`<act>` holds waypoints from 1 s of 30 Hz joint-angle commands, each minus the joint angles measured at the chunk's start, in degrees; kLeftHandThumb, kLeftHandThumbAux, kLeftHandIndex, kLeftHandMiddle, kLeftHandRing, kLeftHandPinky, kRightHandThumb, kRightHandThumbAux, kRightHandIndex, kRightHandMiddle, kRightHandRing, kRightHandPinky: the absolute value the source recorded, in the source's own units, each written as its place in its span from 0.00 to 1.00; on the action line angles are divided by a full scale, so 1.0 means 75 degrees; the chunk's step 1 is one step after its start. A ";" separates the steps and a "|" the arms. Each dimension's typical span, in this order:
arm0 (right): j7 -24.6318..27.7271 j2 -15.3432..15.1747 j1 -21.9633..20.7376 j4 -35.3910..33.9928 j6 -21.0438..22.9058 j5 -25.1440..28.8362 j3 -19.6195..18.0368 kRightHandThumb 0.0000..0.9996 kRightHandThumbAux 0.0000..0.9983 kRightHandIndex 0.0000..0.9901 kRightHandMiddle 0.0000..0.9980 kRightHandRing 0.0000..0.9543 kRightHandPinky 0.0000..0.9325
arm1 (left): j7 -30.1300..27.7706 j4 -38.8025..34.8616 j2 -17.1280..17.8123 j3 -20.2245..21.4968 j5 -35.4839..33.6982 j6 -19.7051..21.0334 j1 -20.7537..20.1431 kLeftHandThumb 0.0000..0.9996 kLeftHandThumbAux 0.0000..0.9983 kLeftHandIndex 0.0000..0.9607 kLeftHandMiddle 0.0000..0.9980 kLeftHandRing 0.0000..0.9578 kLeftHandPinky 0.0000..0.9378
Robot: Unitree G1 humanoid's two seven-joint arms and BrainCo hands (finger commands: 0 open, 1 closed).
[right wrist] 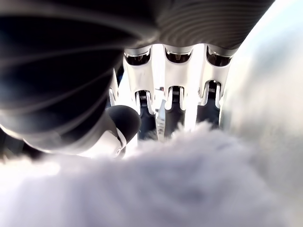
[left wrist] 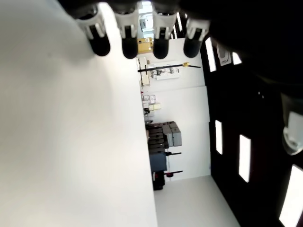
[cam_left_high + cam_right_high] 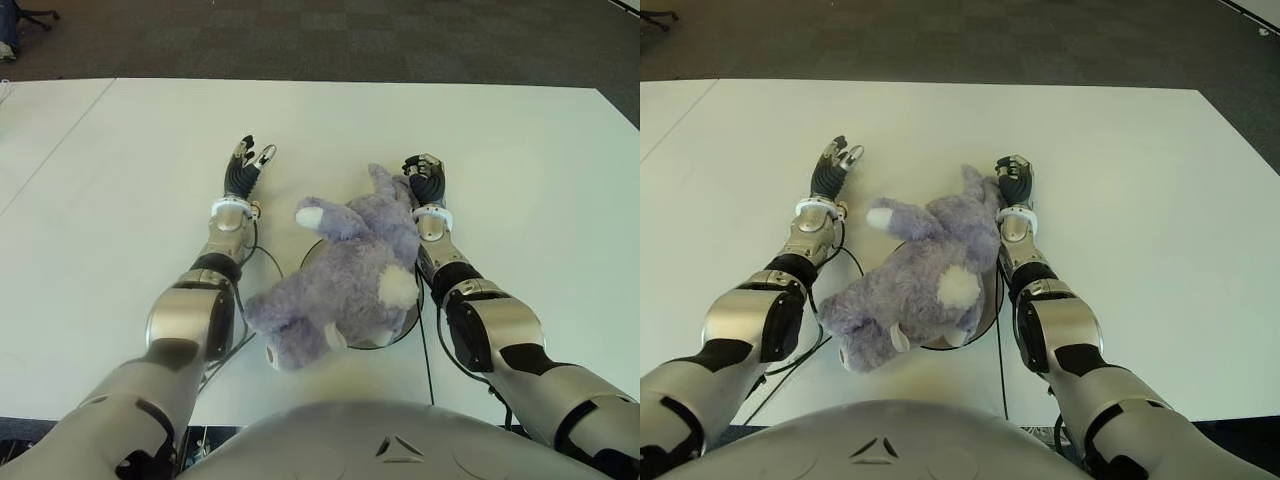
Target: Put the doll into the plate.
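Purple doll lying over the plate, right hand on its far limb

Nearest us, we see the purple plush doll sprawled across the dark round plate, its head hanging off the plate's near left edge onto the white table while its body covers most of the plate. Further out, our right hand sits at the doll's far right limb, and in the right wrist view its fingers curl down into the fur, the thumb pressing in beside them. Our left hand shows left of the doll and apart from it, its fingers extended side by side above the table, holding nothing
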 commanded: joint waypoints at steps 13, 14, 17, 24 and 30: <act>0.0302 0.0108 0.1498 0.0905 0.0534 0.0162 -0.0198 0.83 0.69 0.42 0.46 0.50 0.54 | -0.0536 0.0525 -0.0828 0.1271 -0.0858 -0.0454 0.1329 0.00 0.51 0.00 0.00 0.00 0.01; 0.0327 0.0110 0.1499 0.0903 0.0516 0.0184 -0.0224 0.83 0.69 0.42 0.46 0.50 0.54 | -0.0542 0.0527 -0.0831 0.1278 -0.0854 -0.0456 0.1336 0.00 0.51 0.00 0.00 0.00 0.01; 0.0380 0.0114 0.1499 0.0898 0.0482 0.0231 -0.0288 0.83 0.69 0.42 0.47 0.52 0.55 | -0.0566 0.0535 -0.0842 0.1297 -0.0852 -0.0460 0.1345 0.00 0.51 0.00 0.00 0.00 0.03; 0.0443 0.0143 0.1496 0.0887 0.0389 0.0350 -0.0426 0.84 0.69 0.42 0.47 0.56 0.57 | -0.0660 0.0547 -0.0873 0.1370 -0.0911 -0.0444 0.1406 0.00 0.52 0.00 0.00 0.00 0.06; 0.0462 0.0165 0.1479 0.0886 0.0356 0.0384 -0.0452 0.84 0.69 0.42 0.47 0.56 0.55 | -0.0397 0.0609 -0.0742 0.1335 -0.0792 0.0010 0.1353 0.00 0.56 0.02 0.04 0.05 0.13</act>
